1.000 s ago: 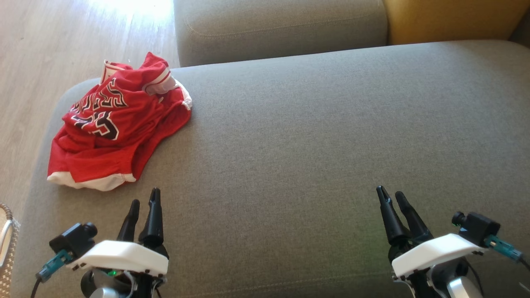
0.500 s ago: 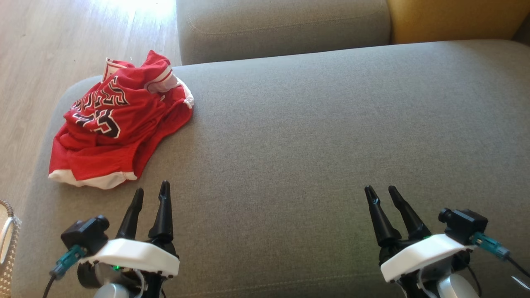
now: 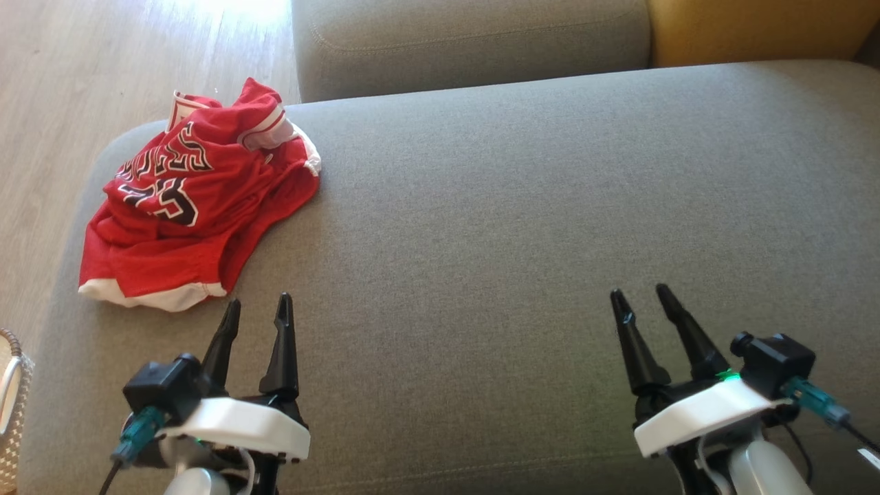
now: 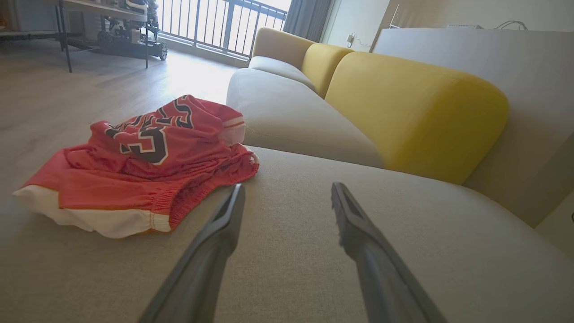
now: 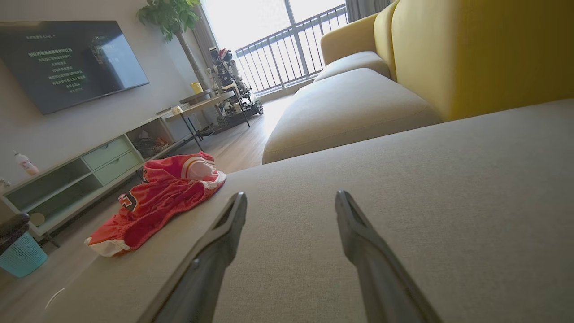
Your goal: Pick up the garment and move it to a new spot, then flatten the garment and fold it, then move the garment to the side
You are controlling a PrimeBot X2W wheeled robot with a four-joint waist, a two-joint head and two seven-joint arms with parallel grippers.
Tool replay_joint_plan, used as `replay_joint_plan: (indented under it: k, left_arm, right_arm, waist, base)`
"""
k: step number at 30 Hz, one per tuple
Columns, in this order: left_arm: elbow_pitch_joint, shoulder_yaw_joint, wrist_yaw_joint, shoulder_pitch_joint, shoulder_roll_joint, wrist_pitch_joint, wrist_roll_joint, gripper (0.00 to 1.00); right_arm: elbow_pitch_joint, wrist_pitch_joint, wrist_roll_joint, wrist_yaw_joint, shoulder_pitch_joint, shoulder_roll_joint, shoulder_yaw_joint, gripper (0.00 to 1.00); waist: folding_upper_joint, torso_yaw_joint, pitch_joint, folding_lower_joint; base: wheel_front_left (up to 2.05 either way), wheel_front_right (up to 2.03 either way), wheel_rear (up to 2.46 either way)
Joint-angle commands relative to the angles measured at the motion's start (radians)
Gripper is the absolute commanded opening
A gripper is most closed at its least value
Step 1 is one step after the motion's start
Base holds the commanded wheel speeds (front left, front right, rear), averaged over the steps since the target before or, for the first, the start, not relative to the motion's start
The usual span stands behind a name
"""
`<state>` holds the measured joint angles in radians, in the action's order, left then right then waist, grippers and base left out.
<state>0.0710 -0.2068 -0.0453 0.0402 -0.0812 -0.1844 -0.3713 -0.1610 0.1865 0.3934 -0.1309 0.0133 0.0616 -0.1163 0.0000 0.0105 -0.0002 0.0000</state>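
Note:
The garment [image 3: 192, 199] is a red jersey with white trim and black lettering, lying crumpled at the far left of the grey sofa seat [image 3: 522, 206]. It also appears in the left wrist view as the garment [image 4: 143, 161], and in the right wrist view as the garment [image 5: 166, 197]. My left gripper [image 3: 258, 309] hovers open just short of the jersey's near hem, holding nothing. My right gripper [image 3: 643, 295] is open over bare cushion at the lower right, far from the jersey.
A second grey cushion [image 3: 467, 41] and a yellow backrest [image 3: 756, 27] lie beyond the seat. Wooden floor [image 3: 69, 82] runs along the left edge. A woven basket [image 3: 10, 405] sits at the lower left. A blue bin [image 5: 20, 255] and TV cabinet [image 5: 85, 170] stand across the room.
Both grippers have crept forward over the cushion, the left one nearer the jersey's hem. The head view has shifted slightly. The garment lies as before.

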Motion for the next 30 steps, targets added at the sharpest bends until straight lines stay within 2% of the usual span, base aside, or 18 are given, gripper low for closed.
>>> replay_joint_plan:
  k: [1, 20, 26, 30]
  left_arm:
    - [-0.039, 0.033, -0.009, -0.018, -0.01, -0.015, 0.034, 1.0]
    - [-0.074, 0.053, -0.017, 0.003, 0.005, -0.062, 0.253, 1.0]
    - [-0.1, 0.071, -0.014, 0.006, 0.017, -0.077, 0.303, 1.0]
    - [-0.087, 0.084, -0.004, 0.006, 0.022, -0.077, 0.301, 1.0]
  right_arm:
    - [0.045, 0.015, -0.035, 0.0, 0.046, -0.005, -0.006, 1.0]
    - [0.049, 0.061, -0.265, 0.0, 0.049, -0.01, 0.082, 1.0]
    - [0.056, 0.075, -0.342, 0.0, 0.045, -0.011, 0.094, 1.0]
    - [0.056, 0.075, -0.347, 0.0, 0.042, -0.011, 0.1, 1.0]
  waist:
    - [0.0, 0.001, 0.001, 0.0]
    - [0.0, 0.004, 0.006, 0.0]
    - [0.0, 0.002, 0.005, 0.0]
    - [0.0, 0.0, 0.006, 0.0]
  base:
    - [0.0, 0.0, 0.0]
    - [0.0, 0.0, 0.0]
    - [0.0, 0.0, 0.0]
    - [0.0, 0.0, 0.0]
